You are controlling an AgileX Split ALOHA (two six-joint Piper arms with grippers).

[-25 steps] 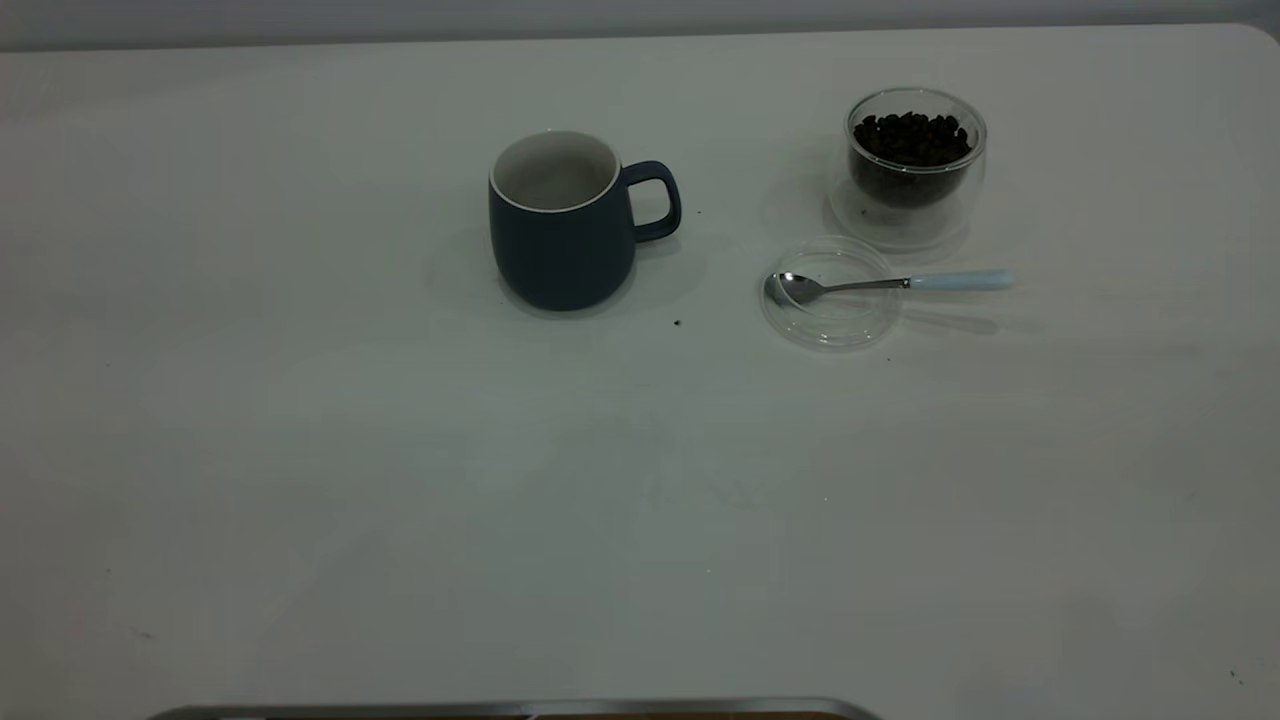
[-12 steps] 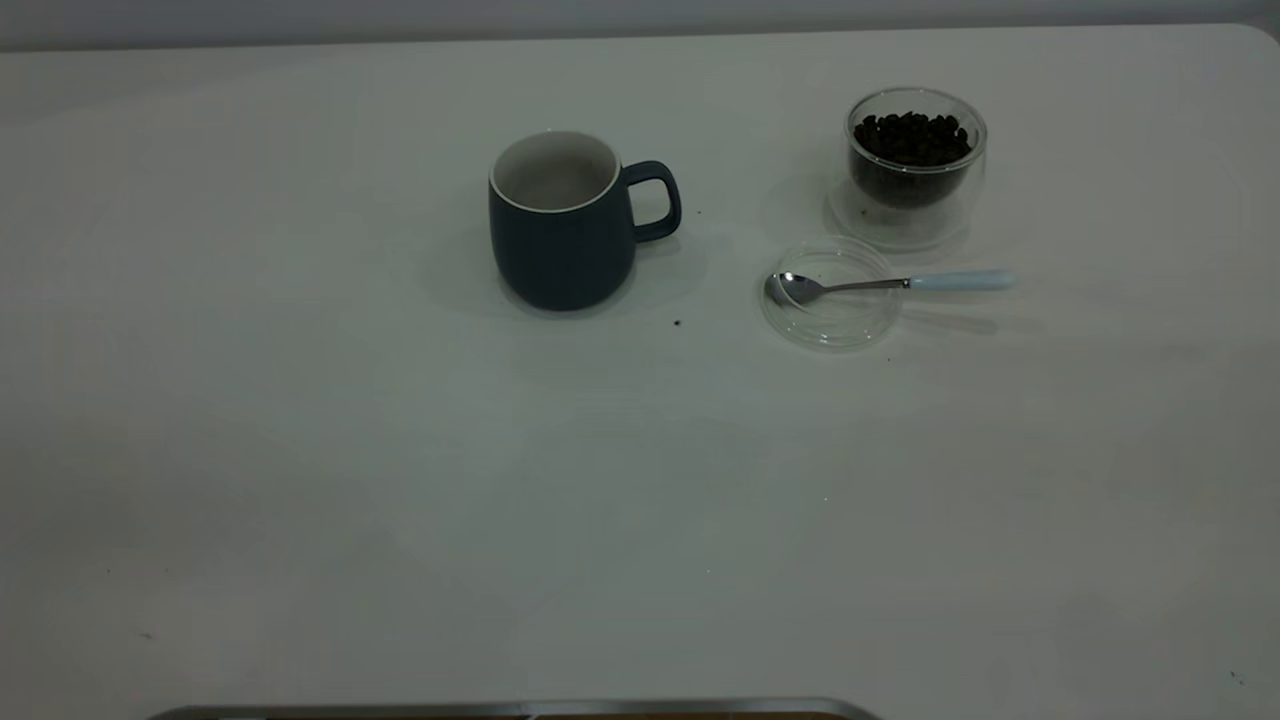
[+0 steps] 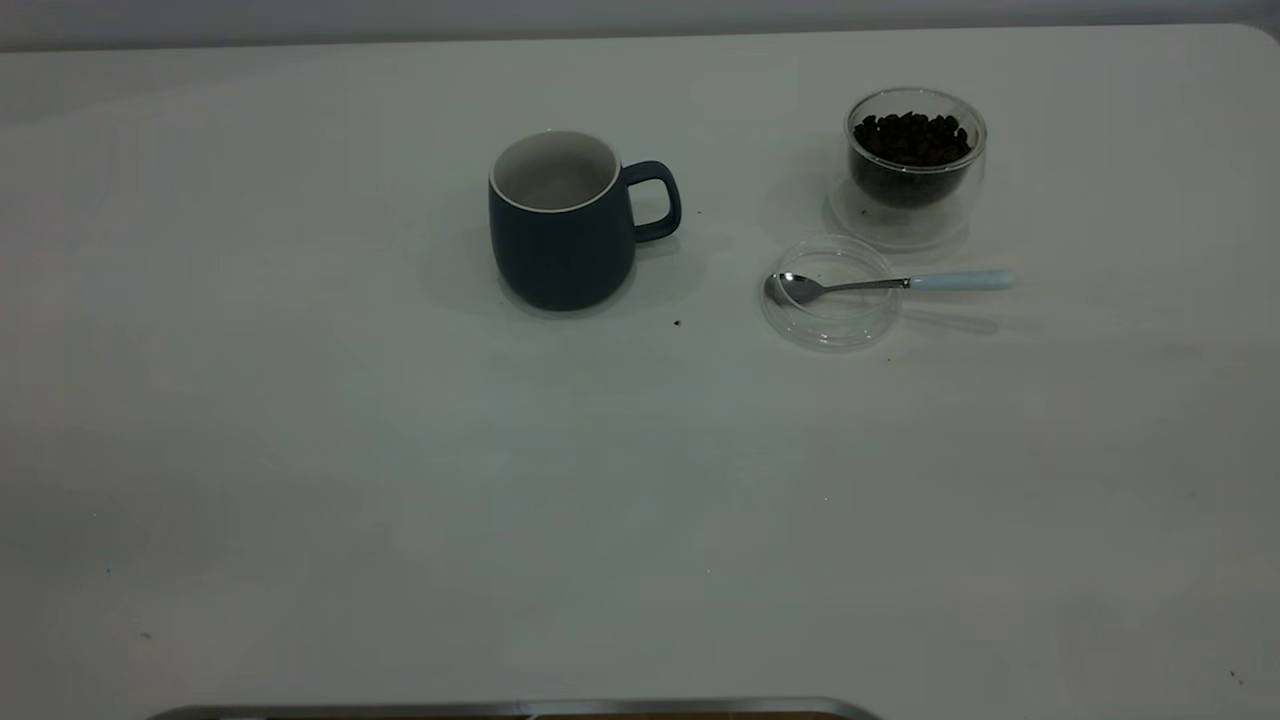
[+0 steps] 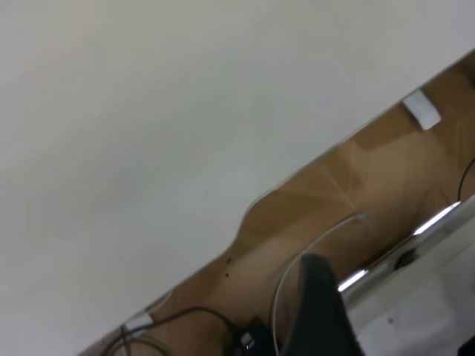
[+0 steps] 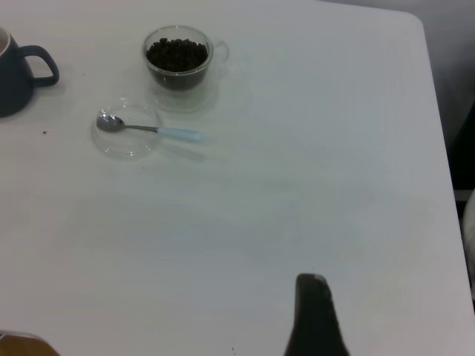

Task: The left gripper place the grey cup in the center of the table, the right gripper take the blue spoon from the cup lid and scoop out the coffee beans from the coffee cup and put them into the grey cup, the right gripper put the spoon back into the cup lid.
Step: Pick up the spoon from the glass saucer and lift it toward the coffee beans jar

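Observation:
The grey cup is a dark mug with a white inside; it stands upright near the table's middle, handle toward the right, and part of it shows in the right wrist view. The blue-handled spoon lies with its bowl in the clear cup lid; both also show in the right wrist view, spoon and lid. The glass coffee cup holds dark beans, also seen in the right wrist view. Neither gripper is in the exterior view. My right gripper hangs over bare table, far from the spoon. My left gripper is past the table's edge.
A few dark specks lie on the white table, one between mug and lid. The left wrist view shows the table's edge, brown floor and cables beyond it. A metal strip runs along the near edge.

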